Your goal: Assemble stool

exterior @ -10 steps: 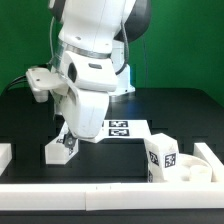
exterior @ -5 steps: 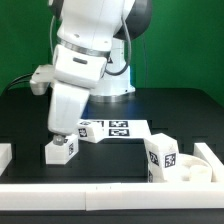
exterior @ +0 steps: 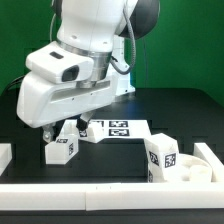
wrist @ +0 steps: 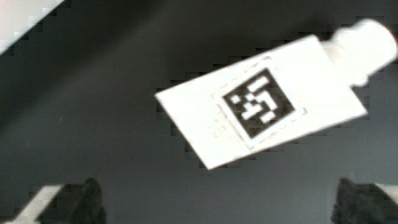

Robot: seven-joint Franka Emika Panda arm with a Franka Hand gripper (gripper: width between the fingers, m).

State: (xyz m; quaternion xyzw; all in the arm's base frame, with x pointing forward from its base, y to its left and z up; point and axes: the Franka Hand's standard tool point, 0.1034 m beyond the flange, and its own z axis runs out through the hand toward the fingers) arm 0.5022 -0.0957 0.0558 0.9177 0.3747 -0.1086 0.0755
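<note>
Pincer (wrist: 222,203) spread wide, nothing between its fingers, hanging over a stool leg (wrist: 263,105) lying on its side on the black table (exterior: 180,110), just beside the marker board (exterior: 118,129). Looks light, rigid, slick plastic, so pinch across the flat tagged faces, mid-body. Another stool part lies close by; the rest wait well apart, exterior view's right.

No text (anywhere) — just patterned tags (wrist: 258,100)
</note>
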